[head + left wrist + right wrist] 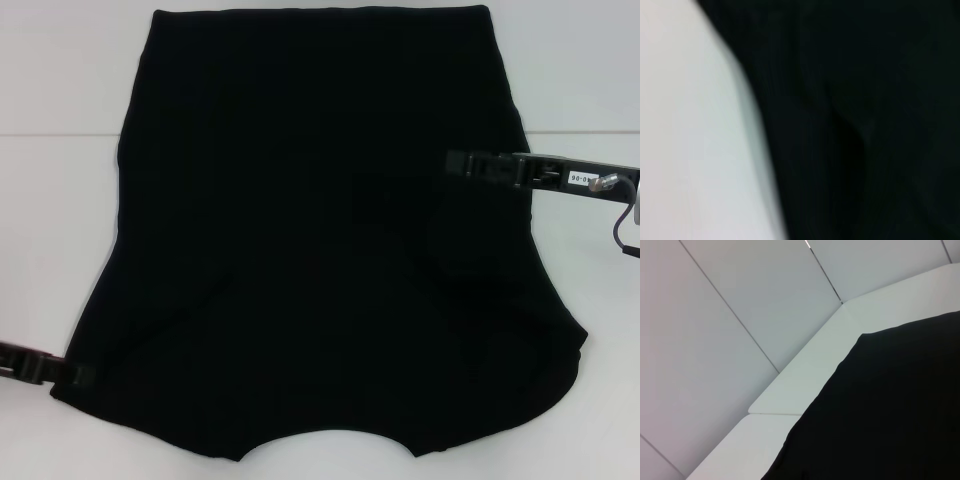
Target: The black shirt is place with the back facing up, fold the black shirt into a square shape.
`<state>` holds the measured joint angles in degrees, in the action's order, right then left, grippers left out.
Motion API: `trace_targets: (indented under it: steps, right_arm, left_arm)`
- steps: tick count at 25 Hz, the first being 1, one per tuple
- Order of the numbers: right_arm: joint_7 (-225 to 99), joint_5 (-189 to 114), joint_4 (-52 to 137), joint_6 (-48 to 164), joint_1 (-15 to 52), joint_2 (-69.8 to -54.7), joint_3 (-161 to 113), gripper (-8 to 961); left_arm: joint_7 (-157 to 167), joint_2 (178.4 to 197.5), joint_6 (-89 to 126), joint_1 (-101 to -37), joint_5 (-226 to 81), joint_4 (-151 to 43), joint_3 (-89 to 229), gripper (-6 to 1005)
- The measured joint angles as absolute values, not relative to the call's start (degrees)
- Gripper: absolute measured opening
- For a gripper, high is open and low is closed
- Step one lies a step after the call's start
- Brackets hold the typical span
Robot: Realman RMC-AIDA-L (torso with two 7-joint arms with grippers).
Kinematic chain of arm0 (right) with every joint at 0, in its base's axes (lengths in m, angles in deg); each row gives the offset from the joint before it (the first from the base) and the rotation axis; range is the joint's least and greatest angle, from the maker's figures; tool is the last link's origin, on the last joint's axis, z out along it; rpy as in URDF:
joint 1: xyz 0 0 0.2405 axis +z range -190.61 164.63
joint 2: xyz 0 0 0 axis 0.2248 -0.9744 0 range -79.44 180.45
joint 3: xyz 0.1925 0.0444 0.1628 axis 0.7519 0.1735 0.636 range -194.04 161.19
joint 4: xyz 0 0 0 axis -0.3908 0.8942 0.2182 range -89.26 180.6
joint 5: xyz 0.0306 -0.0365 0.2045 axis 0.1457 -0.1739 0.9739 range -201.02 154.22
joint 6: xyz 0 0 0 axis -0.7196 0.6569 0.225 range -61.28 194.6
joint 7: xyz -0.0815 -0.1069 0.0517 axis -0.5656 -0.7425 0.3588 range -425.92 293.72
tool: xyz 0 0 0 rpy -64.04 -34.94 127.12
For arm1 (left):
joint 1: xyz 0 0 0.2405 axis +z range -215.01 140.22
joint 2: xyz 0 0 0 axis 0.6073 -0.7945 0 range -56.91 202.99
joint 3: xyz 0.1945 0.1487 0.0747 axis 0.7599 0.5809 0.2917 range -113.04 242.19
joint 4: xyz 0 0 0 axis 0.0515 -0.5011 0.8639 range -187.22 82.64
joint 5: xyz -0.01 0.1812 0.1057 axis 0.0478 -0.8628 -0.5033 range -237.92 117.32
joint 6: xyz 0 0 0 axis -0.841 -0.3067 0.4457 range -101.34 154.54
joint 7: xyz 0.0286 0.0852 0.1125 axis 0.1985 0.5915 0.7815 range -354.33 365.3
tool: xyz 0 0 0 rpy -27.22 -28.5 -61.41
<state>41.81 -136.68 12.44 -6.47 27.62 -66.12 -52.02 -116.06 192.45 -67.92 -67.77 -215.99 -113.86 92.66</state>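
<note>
now left hand point(80, 375) touches black shirt point(320, 230) edge — right hand point(460, 162) over it — grip unclear.

right gripper point(470, 162): was black, blocky, on a grey-silver arm section
right arm label: small white sticker, dark print, unreadable
right arm cable: thin dark loop
left gripper point(70, 374): was black, jointed links

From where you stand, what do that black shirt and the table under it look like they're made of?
The black shirt looks like soft matte fabric, maybe cotton knit: no shine, faint ribbing, wavy edges. The table looks like smooth white laminate or painted board, with a seam between panels; which one is unclear.
</note>
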Motion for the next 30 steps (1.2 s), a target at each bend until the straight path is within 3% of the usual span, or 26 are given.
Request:
trace_targets:
  steps: [15,28,30]
  right_arm:
    - [41.39,-136.49,12.45,-6.46,27.52,-66.12,-52.02,561]
    - [39.82,-134.26,12.45,-6.46,26.91,-65.32,-52.02,561]
    - [39.52,-133.47,12.46,-6.42,26.61,-65.26,-52.02,561]
  left_arm:
    - [-121.76,192.46,-66.71,-67.42,-219.18,-115.47,91.01,515]
    - [-119.32,192.51,-62.96,-67.4,-206.21,-110.66,88.14,618]
    - [-116.94,192.78,-61.31,-66.6,-203.16,-109.26,88.04,694]
